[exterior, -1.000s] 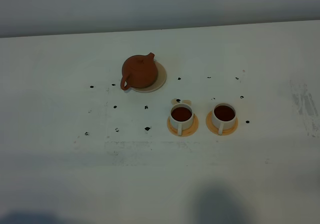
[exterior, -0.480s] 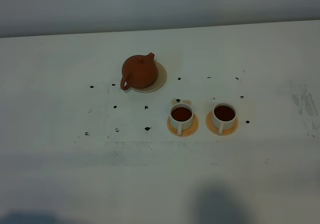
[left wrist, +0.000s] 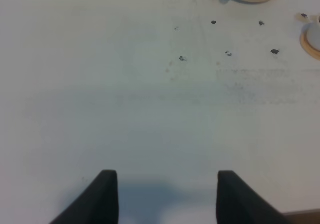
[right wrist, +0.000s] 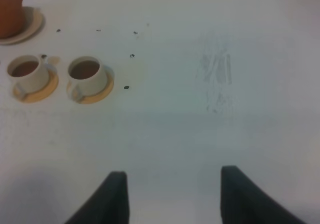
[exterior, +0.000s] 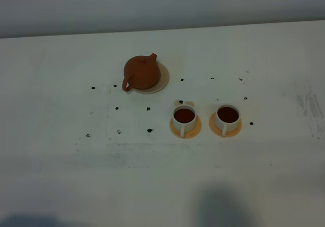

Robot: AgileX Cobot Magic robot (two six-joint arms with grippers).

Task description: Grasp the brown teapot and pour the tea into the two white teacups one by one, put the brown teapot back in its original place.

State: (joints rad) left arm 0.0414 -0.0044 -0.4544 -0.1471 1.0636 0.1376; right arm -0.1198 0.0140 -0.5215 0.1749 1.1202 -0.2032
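The counter (exterior: 61, 176) is a flat, matt white surface, marked with small dark specks around the tea set and a faint scuffed patch toward its right edge.

The brown teapot (exterior: 141, 72) is the largest item. It sits on the cream saucer (exterior: 163, 78), toward the far edge of the counter and left of centre. The body is round, reddish-brown unglazed clay with a knobbed lid, a short spout and a loop handle on the near-left side. Judged rigid, brittle and moderately heavy, more so if tea remains inside. The clay should give fair friction. Take hold at the loop handle; keep the pot level so the lid does not fall.

The two white teacups stand side by side nearer the front edge, right of the teapot: the left cup (exterior: 184, 119) and the right cup (exterior: 227, 118), each on an orange saucer (exterior: 175, 131). They are small smooth cylinders, apparently glazed ceramic, light, fragile and easily tipped. Both hold dark tea, so pouring appears complete.

The left gripper (left wrist: 162, 196) and right gripper (right wrist: 172, 196) hang over bare counter, well apart from the set. Both pairs of dark fingers are spread and released, holding nothing.
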